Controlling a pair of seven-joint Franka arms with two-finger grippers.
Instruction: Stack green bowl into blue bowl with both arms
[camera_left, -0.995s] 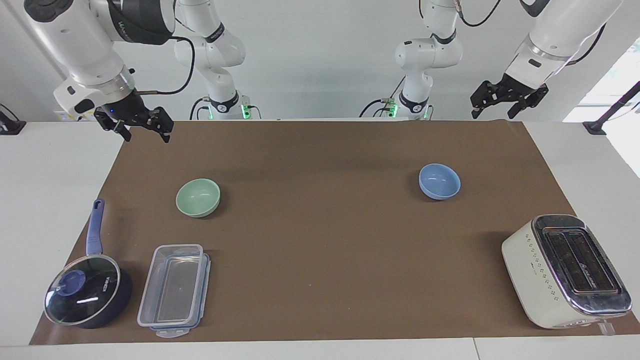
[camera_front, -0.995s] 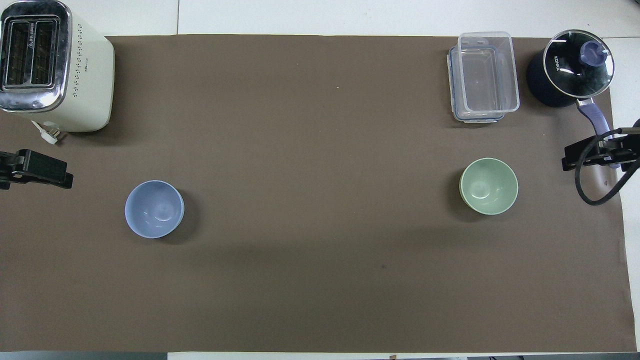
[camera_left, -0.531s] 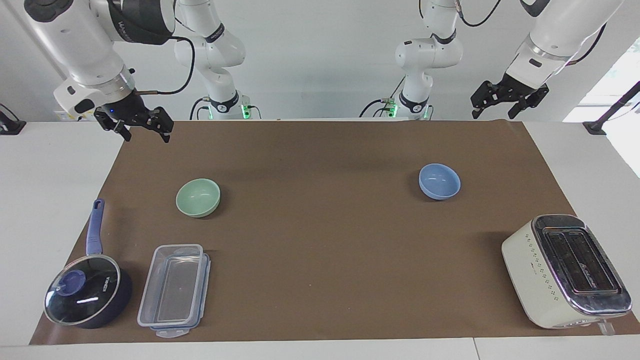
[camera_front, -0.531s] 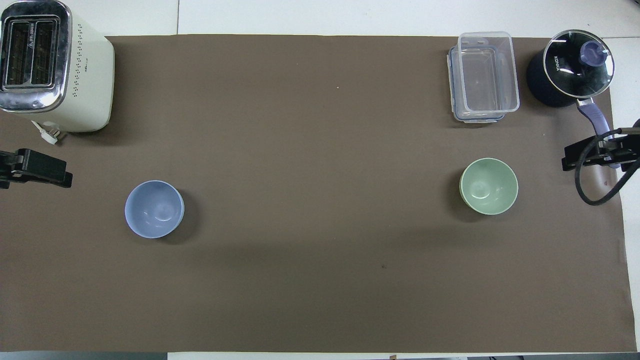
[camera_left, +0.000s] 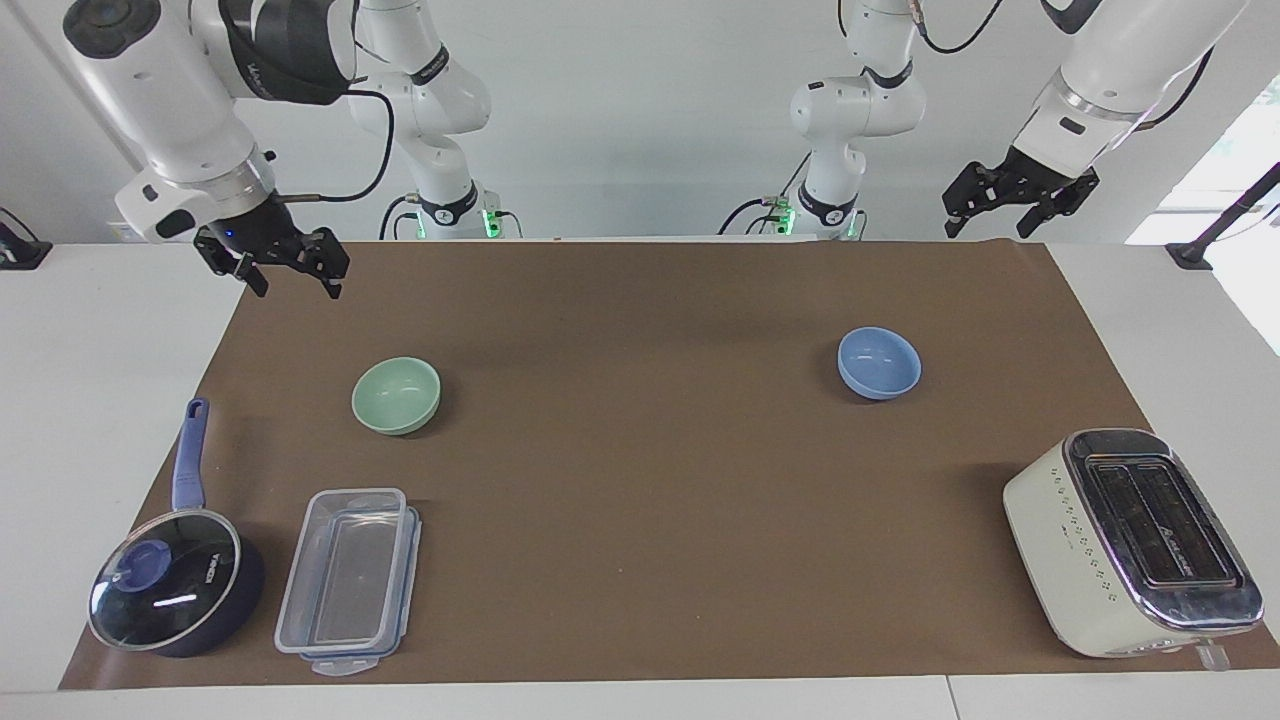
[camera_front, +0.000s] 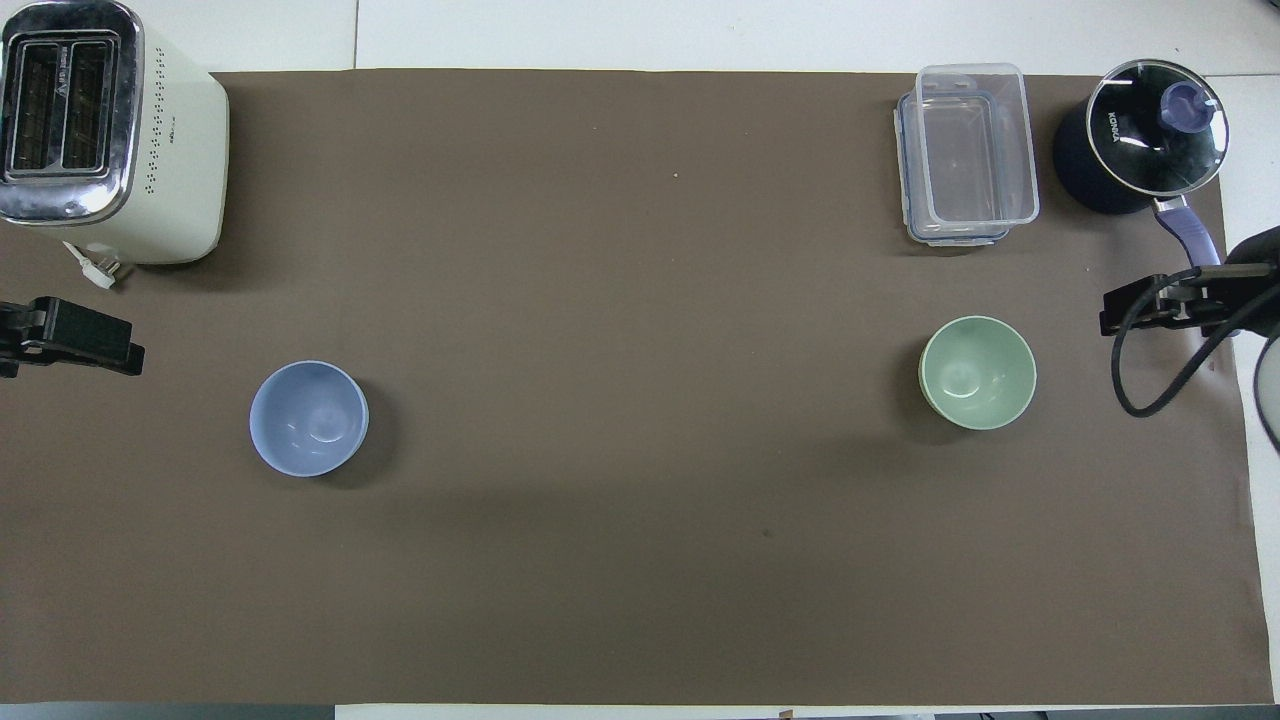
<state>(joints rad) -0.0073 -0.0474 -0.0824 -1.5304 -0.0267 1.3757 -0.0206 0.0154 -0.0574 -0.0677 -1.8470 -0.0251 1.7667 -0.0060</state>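
Progress: nothing stacked yet; both bowls sit apart and untouched.
Green bowl (camera_left: 396, 395): upright on the brown surface (camera_left: 640, 480), toward the right arm's end.
Blue bowl (camera_left: 879, 362): upright, empty, toward the left arm's end.
Right hand (camera_left: 285, 270): raised over the surface's right end, fingers spread, empty.
Left hand (camera_left: 1020, 195): raised over the left end, fingers apart, empty.
Left to do: grasp the green bowl, carry it across, set it inside the blue bowl.

On the mat (camera_front: 640, 300), with 12 o'clock pointing away from the robots: green bowl (camera_front: 977, 372) toward the right arm's end, blue bowl (camera_front: 308, 418) well apart at its 9 o'clock. Box (camera_front: 968, 152) at the green bowl's 12, pot (camera_front: 1140, 135) near the box's 3. Toaster (camera_front: 105, 135) at the blue bowl's 11
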